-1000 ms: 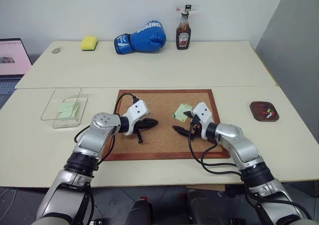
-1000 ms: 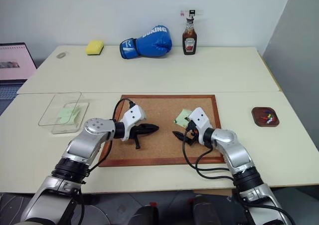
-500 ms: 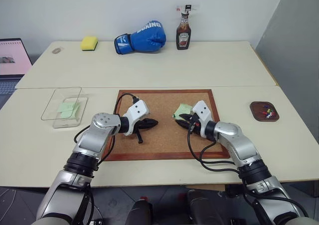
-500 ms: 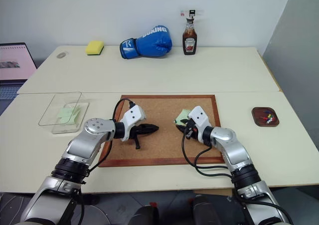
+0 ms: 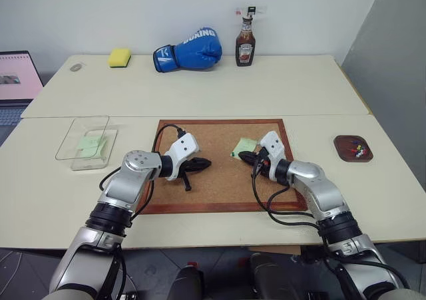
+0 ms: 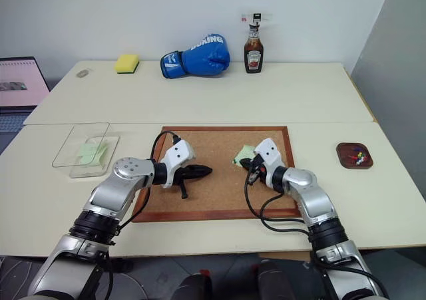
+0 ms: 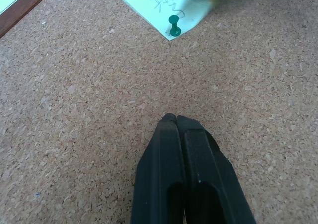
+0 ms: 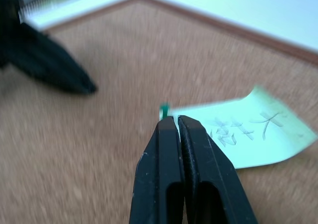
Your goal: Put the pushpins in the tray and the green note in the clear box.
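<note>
Left wrist view shows green pushpin point(image 7: 174, 26) pinning green note point(image 7: 161, 3).

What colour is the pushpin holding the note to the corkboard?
Green pushpin, clearest in the left wrist view.

wall point(image 5: 100, 14): white | tables point(image 5: 279, 80): cream | side wall point(image 5: 393, 67): grey

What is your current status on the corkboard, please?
Left gripper shut, empty. Right gripper shut beside green pushpin, grip unclear. Pin sticks through the green note. Nothing in the way.
</note>
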Controlling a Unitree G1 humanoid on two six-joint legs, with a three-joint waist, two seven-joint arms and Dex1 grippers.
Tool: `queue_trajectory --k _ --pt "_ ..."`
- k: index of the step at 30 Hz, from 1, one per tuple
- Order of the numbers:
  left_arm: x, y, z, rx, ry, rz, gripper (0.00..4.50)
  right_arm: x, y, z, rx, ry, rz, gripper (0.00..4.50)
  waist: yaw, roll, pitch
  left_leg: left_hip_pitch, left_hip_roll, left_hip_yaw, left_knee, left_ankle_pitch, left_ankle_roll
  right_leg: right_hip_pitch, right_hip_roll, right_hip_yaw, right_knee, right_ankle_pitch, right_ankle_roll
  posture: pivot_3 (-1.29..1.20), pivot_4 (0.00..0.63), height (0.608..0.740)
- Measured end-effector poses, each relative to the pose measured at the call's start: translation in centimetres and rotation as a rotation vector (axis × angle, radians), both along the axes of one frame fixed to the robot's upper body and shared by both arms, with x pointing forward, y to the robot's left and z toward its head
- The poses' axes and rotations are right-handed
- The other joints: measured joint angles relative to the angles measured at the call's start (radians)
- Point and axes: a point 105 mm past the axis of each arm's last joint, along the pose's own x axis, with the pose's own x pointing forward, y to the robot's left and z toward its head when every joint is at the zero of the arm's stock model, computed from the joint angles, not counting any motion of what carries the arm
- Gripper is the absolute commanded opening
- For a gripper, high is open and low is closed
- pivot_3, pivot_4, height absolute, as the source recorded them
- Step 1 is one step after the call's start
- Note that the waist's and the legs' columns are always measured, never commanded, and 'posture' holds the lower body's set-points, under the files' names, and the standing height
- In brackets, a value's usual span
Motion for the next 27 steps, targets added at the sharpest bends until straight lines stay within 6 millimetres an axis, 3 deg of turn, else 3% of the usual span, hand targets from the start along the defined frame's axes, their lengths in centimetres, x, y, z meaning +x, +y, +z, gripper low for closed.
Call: queue_trajectory --k 4,8,11,13,14,15,17,19,22,24,27 --pt "0.0 0.0 0.0 0.000 0.002 -0.001 0.00 -0.9 0.2 3.6 0.078 -0.089 0.027 0.02 0.000 0.000 0.000 0.000 0.000 0.000 0.000 0.000 0.000 0.000 0.000 0.000 0.000 0.000 0.000 0.00 0.150 0.740" --pt "0.0 0.0 0.0 0.001 0.004 -0.004 0.00 -1.4 0.1 3.9 0.080 -0.084 0.019 0.02 0.000 0.000 0.000 0.000 0.000 0.000 0.000 0.000 0.000 0.000 0.000 0.000 0.000 0.000 0.000 0.00 0.150 0.740" --pt "0.0 -0.1 0.0 0.001 0.004 -0.006 0.00 -0.7 -1.6 4.1 0.061 -0.088 -0.075 0.02 0.001 0.000 0.000 0.000 0.000 0.000 0.000 0.000 0.000 0.000 0.000 0.000 0.000 0.000 0.000 0.00 0.150 0.740" --pt "0.0 -0.1 0.0 0.001 0.006 -0.009 0.00 0.7 -4.7 4.3 0.013 -0.114 -0.246 0.02 0.003 0.000 0.000 0.000 0.000 0.000 0.000 0.000 0.000 0.000 0.000 0.000 0.000 0.000 0.000 0.00 0.150 0.740" --pt "0.0 -0.1 0.0 0.002 0.007 -0.011 0.00 1.8 -8.1 4.4 -0.023 -0.130 -0.403 0.02 0.003 0.000 0.000 0.000 0.000 0.000 0.000 0.000 0.000 0.000 -0.001 0.000 -0.001 0.000 0.000 0.00 0.150 0.740" --pt "0.0 -0.1 0.0 0.002 0.007 -0.011 0.00 2.0 -8.8 4.4 -0.031 -0.131 -0.433 0.02 0.003 0.000 0.000 0.000 0.000 0.000 0.000 0.000 0.000 0.000 -0.001 0.000 -0.001 0.000 0.000 0.00 0.150 0.740" --pt "0.0 0.0 0.0 0.004 0.006 -0.008 0.00 2.6 -12.2 4.5 -0.063 -0.143 -0.589 0.02 0.001 0.000 0.000 0.000 0.000 0.000 -0.001 0.000 0.000 0.000 0.000 0.000 -0.001 0.000 -0.001 0.00 0.150 0.740" --pt "-0.1 -0.1 0.0 0.002 0.005 -0.014 0.00 2.9 -17.2 4.3 -0.110 -0.135 -0.806 0.02 0.003 0.000 0.000 0.000 0.000 0.000 -0.001 0.000 0.000 0.000 0.000 0.000 -0.001 0.000 -0.001 0.00 0.150 0.740" --pt "-0.1 0.0 0.0 0.004 0.003 -0.012 0.00 2.5 -22.6 3.7 -0.125 -0.088 -1.020 0.02 0.001 0.000 0.000 0.000 -0.001 0.001 -0.001 0.000 0.000 0.000 -0.001 0.001 -0.001 0.000 -0.001 0.00 0.150 0.740" --pt "0.0 0.2 -0.1 0.008 0.006 -0.008 0.00 2.3 -24.8 2.8 -0.094 -0.015 -1.106 0.02 -0.003 0.000 0.000 0.001 -0.001 0.002 -0.001 0.000 0.000 0.000 0.000 0.002 -0.001 0.000 0.000 0.00 0.150 0.740" --pt "0.1 0.1 -0.1 0.014 0.002 -0.008 0.00 3.0 -25.6 2.3 -0.001 0.081 -1.138 0.02 -0.004 0.000 0.000 0.001 -0.001 0.002 -0.001 0.001 0.002 0.001 0.000 0.002 0.000 -0.001 -0.001 0.00 0.150 0.740"
